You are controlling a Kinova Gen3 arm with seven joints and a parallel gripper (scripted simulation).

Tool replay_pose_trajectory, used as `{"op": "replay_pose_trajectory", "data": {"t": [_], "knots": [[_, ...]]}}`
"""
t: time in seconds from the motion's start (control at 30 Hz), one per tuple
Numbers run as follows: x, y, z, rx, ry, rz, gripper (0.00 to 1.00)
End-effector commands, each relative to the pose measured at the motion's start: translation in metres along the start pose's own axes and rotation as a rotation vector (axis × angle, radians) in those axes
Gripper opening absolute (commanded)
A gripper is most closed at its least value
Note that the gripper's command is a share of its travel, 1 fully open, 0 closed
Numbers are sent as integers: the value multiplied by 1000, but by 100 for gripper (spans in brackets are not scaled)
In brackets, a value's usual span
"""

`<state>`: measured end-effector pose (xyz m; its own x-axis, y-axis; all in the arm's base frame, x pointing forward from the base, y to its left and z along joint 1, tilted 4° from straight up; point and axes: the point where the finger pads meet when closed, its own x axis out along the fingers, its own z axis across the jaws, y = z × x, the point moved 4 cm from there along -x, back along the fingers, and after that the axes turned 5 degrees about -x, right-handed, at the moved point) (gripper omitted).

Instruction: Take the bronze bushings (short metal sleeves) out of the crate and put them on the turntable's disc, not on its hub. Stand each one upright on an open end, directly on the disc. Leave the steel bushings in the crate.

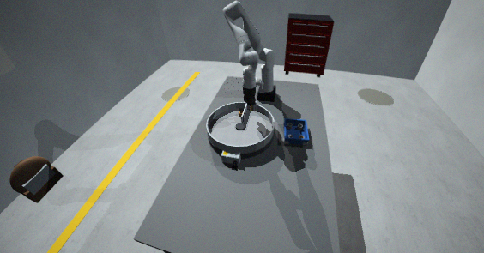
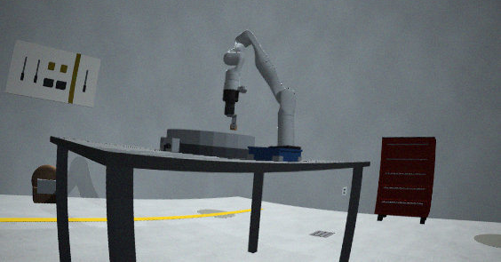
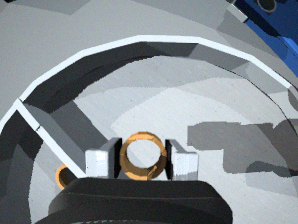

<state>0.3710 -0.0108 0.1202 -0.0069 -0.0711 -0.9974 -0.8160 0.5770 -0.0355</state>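
Note:
My gripper (image 3: 143, 152) is shut on a bronze bushing (image 3: 144, 155), seen end-on as an orange ring between the two pale fingers. It hangs above the turntable's disc (image 1: 240, 130), inside the raised rim, near the far side; in the exterior view the bushing (image 2: 233, 123) is a little above the turntable (image 2: 208, 142). The dark hub (image 1: 240, 126) is at the disc's centre. Another bronze bushing (image 3: 64, 176) stands on the disc at the lower left of the wrist view. The blue crate (image 1: 296, 131) sits right of the turntable and holds several steel bushings (image 3: 268, 2).
The turntable has a small control box (image 1: 229, 155) at its front edge. The arm's base (image 1: 267, 93) stands behind the turntable. A red drawer cabinet (image 1: 309, 44) stands on the floor beyond the table.

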Motion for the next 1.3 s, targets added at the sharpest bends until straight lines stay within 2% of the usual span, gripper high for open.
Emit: {"op": "replay_pose_trajectory", "data": {"t": [0.0,0.1,0.3,0.37,1.27], "knots": [[-1,0,0,-9,-1,-2,0],[1,0,-1,-10,0,-2,0],[22,0,4,-14,-12,-3,0],[23,0,0,-11,0,-1,0],[22,-1,1,-10,-1,-2,0]]}}
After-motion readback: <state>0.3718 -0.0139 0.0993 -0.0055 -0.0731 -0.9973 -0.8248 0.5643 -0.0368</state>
